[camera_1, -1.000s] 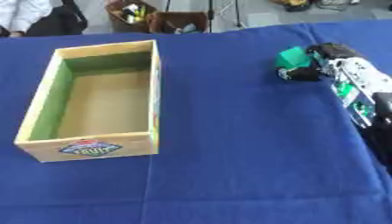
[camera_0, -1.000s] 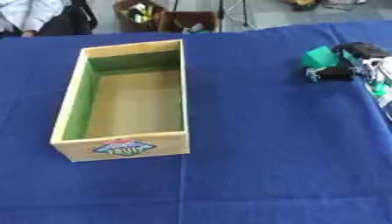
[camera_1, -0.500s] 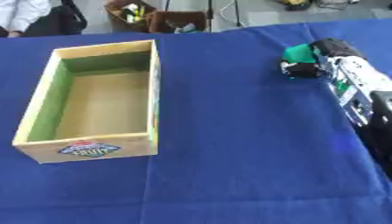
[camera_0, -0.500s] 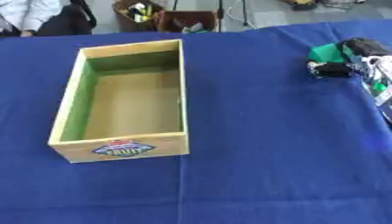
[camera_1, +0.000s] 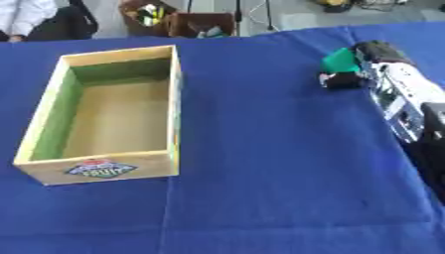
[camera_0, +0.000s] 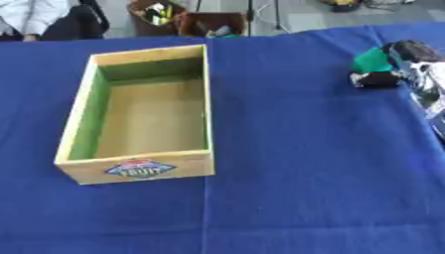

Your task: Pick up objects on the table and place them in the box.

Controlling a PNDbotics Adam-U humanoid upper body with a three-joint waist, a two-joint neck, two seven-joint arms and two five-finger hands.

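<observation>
So the right hand is way over in the upper right of the frame, fingers curled around a small green thing. It looks like the hand has it pinched, with the thumb underneath and the top uncovered, but I can't make out what the green thing actually is. The arm comes in from the right edge, which makes sense since that's the side the thing is on.

The wooden box sits on the left half of the blue table, open top, nothing inside, fruit label facing the robot. It's well apart from the hand, so my guess is the carry across to it is what's next.

No left hand anywhere in view.
</observation>
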